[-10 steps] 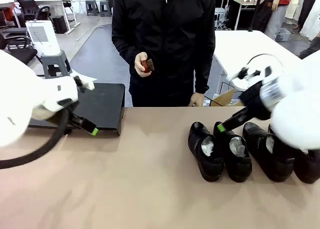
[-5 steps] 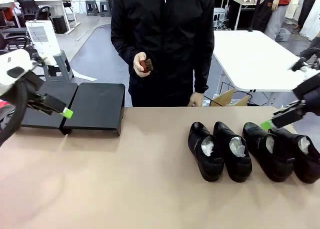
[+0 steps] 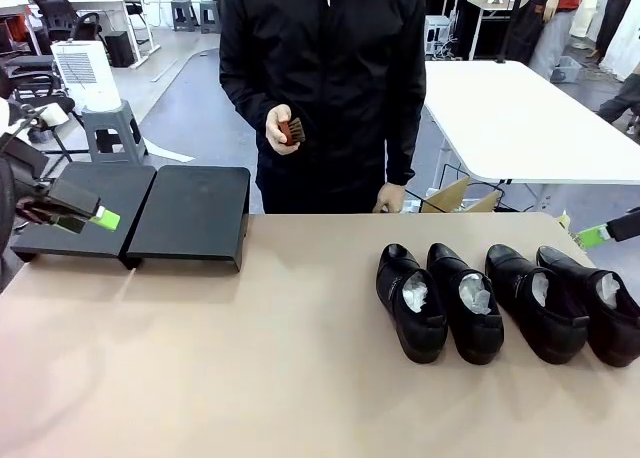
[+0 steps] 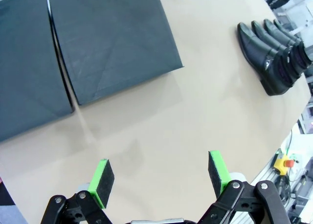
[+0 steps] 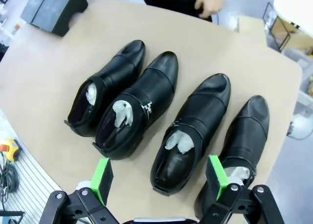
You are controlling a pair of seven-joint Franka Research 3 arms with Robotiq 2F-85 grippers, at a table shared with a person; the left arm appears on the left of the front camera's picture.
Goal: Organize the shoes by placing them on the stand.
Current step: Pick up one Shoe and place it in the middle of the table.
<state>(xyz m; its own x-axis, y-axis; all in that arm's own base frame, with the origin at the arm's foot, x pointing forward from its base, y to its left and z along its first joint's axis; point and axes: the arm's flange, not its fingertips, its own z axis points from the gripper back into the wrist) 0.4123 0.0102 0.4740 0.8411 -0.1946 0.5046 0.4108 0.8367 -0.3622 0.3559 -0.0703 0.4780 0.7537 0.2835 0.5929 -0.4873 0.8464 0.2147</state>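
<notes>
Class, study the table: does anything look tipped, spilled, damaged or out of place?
Nothing stands out. The four shoes stand upright side by side on the table, paper tucked in each, apart from the stand.

Across my tan table [image 3: 250, 378] stands a person [image 3: 330, 68] in a black jacket, with a small reddish-brown brush [image 3: 293, 131] held in front of the chest. Behind, to my right, is a white table [image 3: 510, 118], and an open cardboard box [image 3: 455, 195] sits just below its near corner. To my left, a white appliance [image 3: 85, 73], possibly an air purifier, stands on a grey stool [image 3: 110, 128]. Beyond the table's edge, lower down, is a yellow box [image 4: 284, 162] with a red button.
</notes>
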